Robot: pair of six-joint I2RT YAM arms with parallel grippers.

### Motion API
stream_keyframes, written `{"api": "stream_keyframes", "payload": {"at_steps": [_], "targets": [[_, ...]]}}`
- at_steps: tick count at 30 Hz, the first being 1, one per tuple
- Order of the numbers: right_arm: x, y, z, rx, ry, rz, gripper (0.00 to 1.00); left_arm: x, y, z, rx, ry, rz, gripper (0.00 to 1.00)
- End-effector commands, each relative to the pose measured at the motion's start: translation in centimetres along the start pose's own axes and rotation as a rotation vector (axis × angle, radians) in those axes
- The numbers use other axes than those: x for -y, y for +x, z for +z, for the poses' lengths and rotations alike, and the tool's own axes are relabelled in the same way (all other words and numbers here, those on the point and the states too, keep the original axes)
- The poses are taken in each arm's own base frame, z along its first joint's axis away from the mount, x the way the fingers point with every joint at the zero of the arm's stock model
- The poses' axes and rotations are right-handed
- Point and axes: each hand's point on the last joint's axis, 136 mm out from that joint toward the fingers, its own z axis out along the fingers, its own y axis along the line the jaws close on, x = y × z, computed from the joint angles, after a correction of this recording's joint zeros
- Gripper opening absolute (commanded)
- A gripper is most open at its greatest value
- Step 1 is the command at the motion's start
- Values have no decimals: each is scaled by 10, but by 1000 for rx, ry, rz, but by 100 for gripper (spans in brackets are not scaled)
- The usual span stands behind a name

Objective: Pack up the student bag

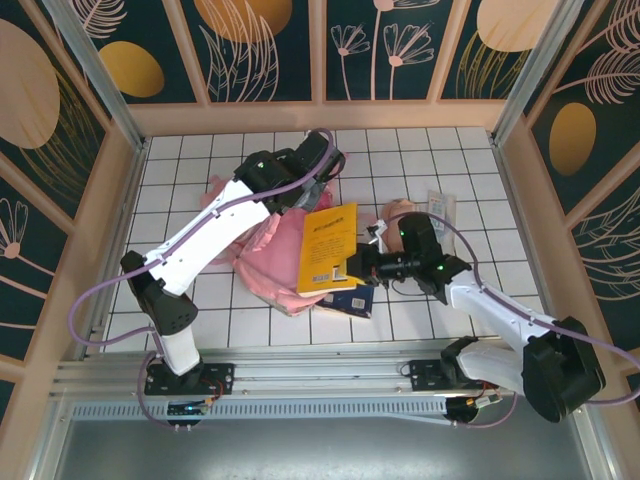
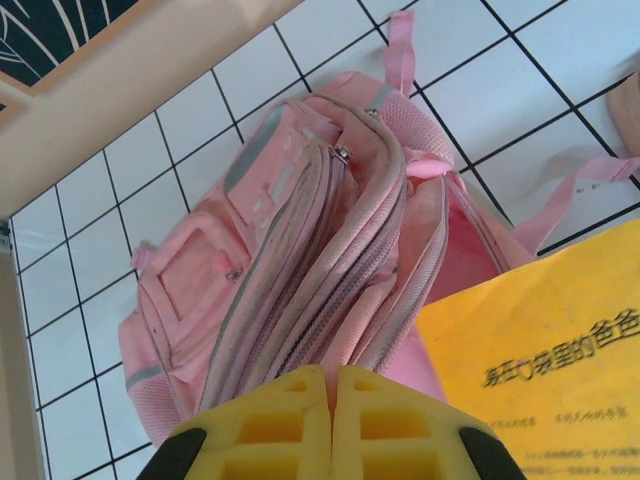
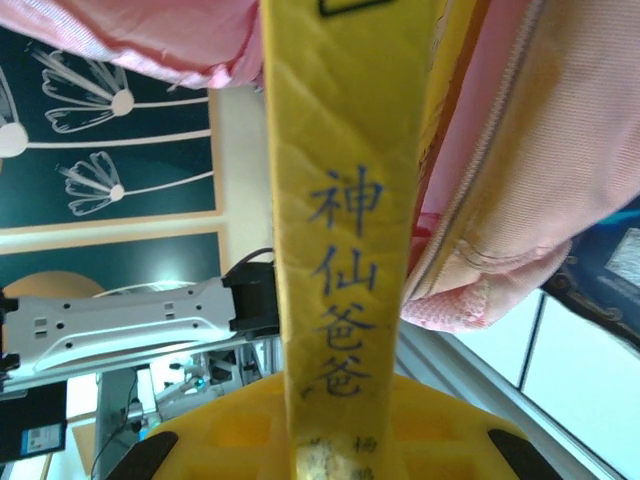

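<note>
White-tiled table, student bag lying mid-left
Left gripper clamped shut at the bag's open mouth; right gripper grips yellow book by its spine, book overlapping the bag, dark blue book just beneath

Top external: fixed high behind the 2 arm bases, looking steeply down; far, taking in the whole tiled table.
Left wrist: close, looking past the left gripper down onto the student bag and the yellow book.
Right wrist: very close, sighting along the book's spine toward the left arm.
Shared by all 3 views — bag and book.
</note>
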Motion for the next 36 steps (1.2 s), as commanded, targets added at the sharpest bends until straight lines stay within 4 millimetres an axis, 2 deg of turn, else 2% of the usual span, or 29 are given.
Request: {"api": "stream_keyframes", "payload": {"at_steps": [1, 4, 7, 9, 11, 14, 15, 17, 19, 22, 26, 28, 30, 31, 32, 34, 36], "targets": [[-44, 11, 4, -74, -139, -84, 0, -5, -21, -10, 92, -12, -71, 0], [-59, 18, 8, -117, -193, -92, 0, -4, -18, -10, 92, -1, -67, 0], [-84, 10, 7, -120, -292, -109, 0, -3, -19, -13, 111, 17, -73, 0], [-88, 5, 13, -140, -324, -97, 0, -3, -21, -15, 124, 27, -77, 0], [-74, 1, 26, -181, -318, -49, 0, -5, -24, -20, 141, 30, -80, 0], [-41, -5, 47, -228, -269, 33, 0, 1, -29, -22, 163, 61, -66, 0], [-31, -10, 52, -232, -248, 56, 0, -3, -32, -33, 190, 78, -72, 0], [-16, -26, 62, -221, -225, 70, 0, 2, -32, -35, 199, 110, -62, 0], [-16, -46, 67, -190, -232, 54, 0, 11, -30, -36, 198, 148, -38, 0], [-31, -81, 70, -138, -280, 13, 0, 20, -23, -38, 190, 177, -10, 0], [-46, -116, 69, -106, -339, -9, 0, 24, -13, -39, 175, 194, 10, 0], [-38, -131, 72, -100, -327, 10, 0, 24, -8, -39, 170, 201, 16, 0], [-17, -143, 82, -98, -255, 59, 0, 24, -5, -40, 169, 202, 18, 0], [-1, -149, 90, -87, -180, 83, 9, 23, -5, -40, 169, 202, 20, 0], [5, -156, 93, -68, -130, 64, 20, 24, -5, -40, 169, 202, 20, 0], [18, -162, 95, -29, 1, 53, 37, 22, -6, -40, 172, 196, 17, 0], [16, -168, 87, 17, 75, 24, 42, 20, -9, -40, 172, 180, 10, 0]]}}
